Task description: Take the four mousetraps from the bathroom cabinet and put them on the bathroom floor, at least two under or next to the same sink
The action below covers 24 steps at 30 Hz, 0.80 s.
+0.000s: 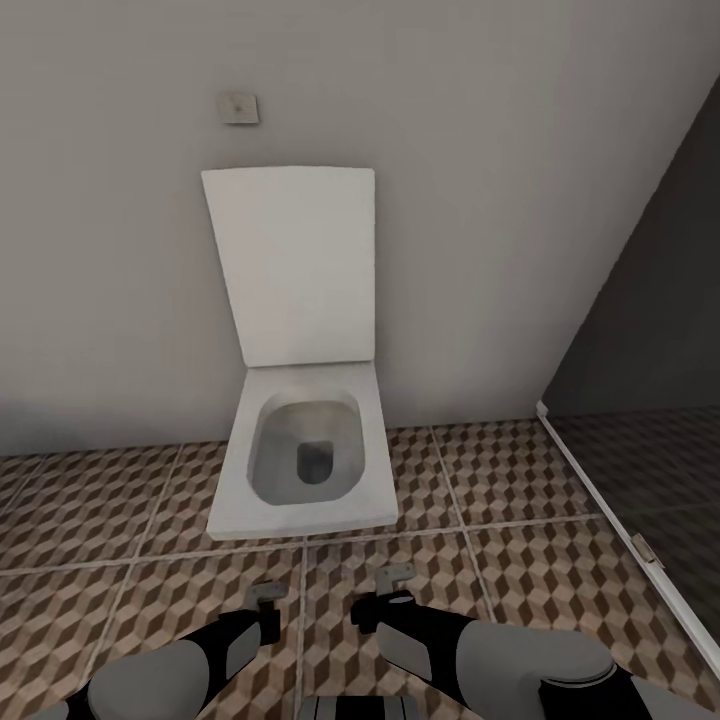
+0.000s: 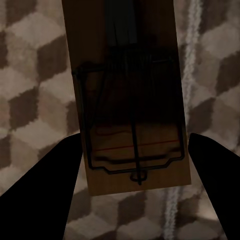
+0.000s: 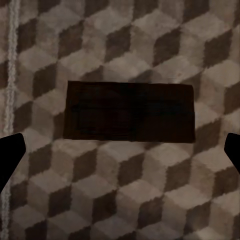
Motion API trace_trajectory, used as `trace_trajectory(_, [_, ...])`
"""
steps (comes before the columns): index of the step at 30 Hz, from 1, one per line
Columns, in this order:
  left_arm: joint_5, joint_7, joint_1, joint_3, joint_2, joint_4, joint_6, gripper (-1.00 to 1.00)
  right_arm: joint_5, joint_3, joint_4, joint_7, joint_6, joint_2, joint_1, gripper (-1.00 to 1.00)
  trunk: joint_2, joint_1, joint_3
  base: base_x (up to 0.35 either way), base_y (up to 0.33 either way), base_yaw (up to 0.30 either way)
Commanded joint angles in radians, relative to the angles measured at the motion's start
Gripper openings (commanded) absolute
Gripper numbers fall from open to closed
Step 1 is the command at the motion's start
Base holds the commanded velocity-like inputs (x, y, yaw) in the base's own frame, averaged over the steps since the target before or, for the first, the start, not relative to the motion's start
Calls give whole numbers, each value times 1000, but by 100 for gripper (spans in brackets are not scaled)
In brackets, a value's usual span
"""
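Note:
A tan wooden mousetrap with dark wire spring sits between the dark fingers of my left gripper, which is shut on its side edges above the cube-patterned bathroom floor. In the right wrist view a dark flat rectangle of mousetrap size lies on the tiles, with no wire visible on it. My right gripper hangs above it, open wide. In the head view both grippers, left and right, hang low over the floor in front of the toilet. Cabinet and sink are out of view.
A white toilet with its lid raised stands against the grey wall straight ahead. A glass shower screen with a white threshold and darker floor behind it closes off the right side. A small plate sits on the wall.

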Motion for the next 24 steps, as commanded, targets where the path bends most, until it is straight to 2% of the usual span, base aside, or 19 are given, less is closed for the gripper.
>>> trace_trajectory(1, [7,4,-1,-9,0,-1,3,-100,0,5,-2,-5,4,0,-1,100,0,0,-1,0,0,0])
trace_trajectory(22, [7,4,-1,-8,-2,-1,-10,-100,-1,5,-2,-5,2,0,-1,100,0,0,-1,0,0,0])
trace_trajectory(23, [6,4,-1,-8,-2,-1,-12,100,-1,5,-2,-5,2,0,-1,100,0,0,-1,0,0,0])
trace_trajectory(24, [5,6,-1,-7,-3,-1,-16,100,-1,5,-2,-5,2,0,-1,100,0,0,-1,0,0,0])
